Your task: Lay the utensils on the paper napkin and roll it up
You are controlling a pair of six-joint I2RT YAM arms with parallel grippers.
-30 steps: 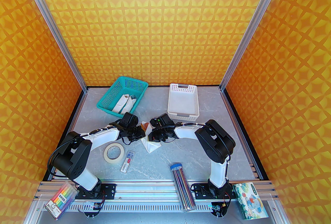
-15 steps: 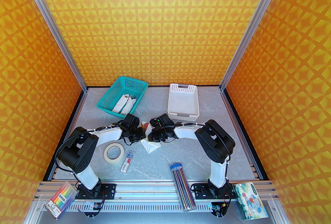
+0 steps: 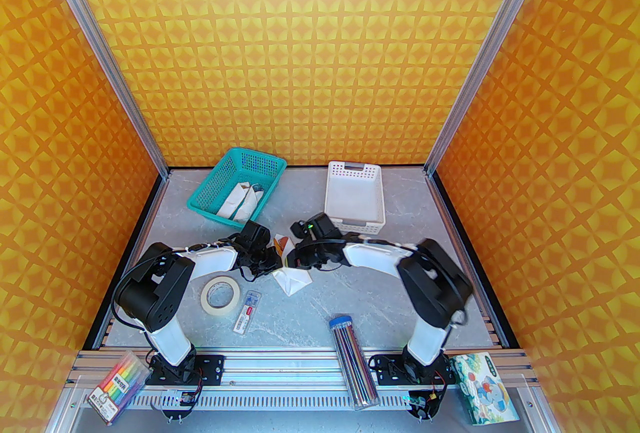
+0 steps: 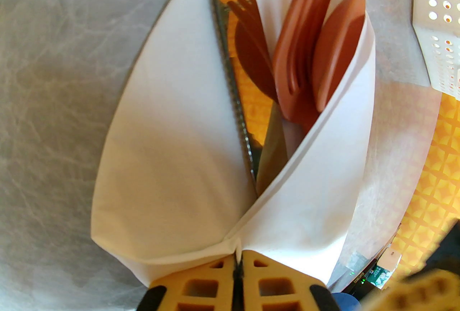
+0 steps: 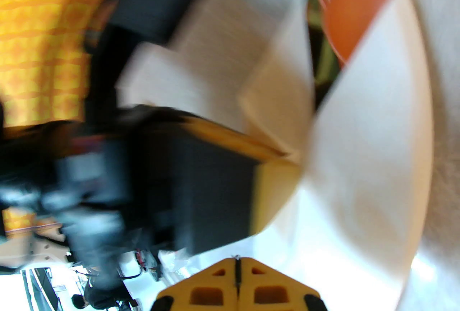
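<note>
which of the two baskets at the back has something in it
The teal basket on the left: white rolled bundles lie in it. The white slotted tray to its right shows just its bare floor.

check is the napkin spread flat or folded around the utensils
Folded: the paper napkin wraps over the utensils, its edges pinched in the left gripper.

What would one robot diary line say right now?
left gripper: shut on paper napkin fold | utensils: inside the folded napkin, tips sticking out | right gripper: shut
</note>
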